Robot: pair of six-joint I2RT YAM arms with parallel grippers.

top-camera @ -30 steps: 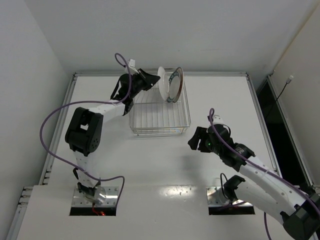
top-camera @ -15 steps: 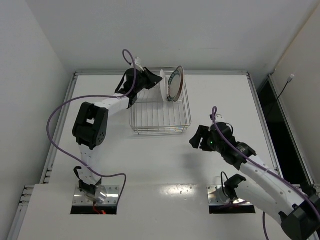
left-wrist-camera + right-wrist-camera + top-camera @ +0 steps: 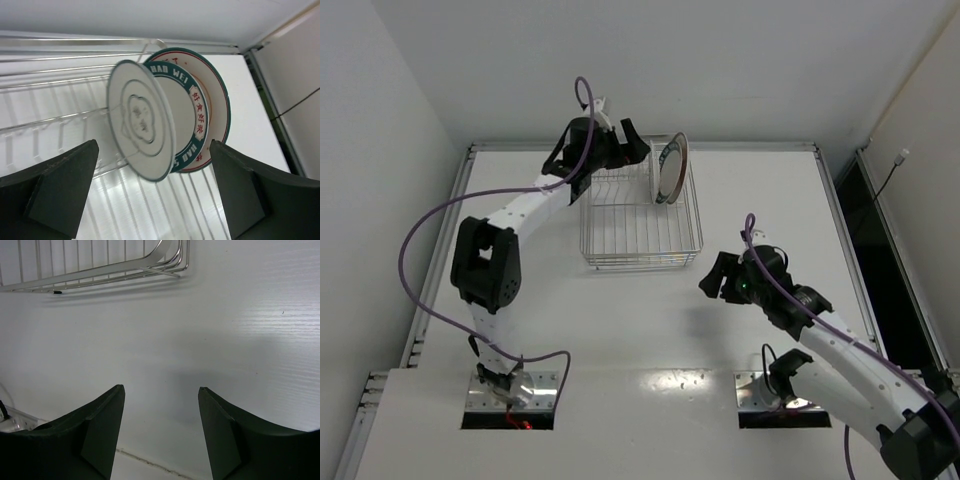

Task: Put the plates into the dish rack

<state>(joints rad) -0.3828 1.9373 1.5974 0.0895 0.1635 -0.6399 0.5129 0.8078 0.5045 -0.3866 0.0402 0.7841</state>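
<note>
white table (image 3: 620,320) bears dish rack (image 3: 640,235), three plates (image 3: 142,117) upright inside.

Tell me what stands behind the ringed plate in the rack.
The teal-rimmed plate, then a third plate behind it. Only a crescent of each shows; the rest, including the third plate's centre, is covered.

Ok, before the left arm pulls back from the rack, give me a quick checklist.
1. Left gripper open, not touching the plates: ok.
2. All three plates standing on edge in the rack: ok.
3. Ringed plate, nearest the gripper, seated firmly between the wires: cannot tell.
4. Right gripper open, empty, above the table: ok.
</note>
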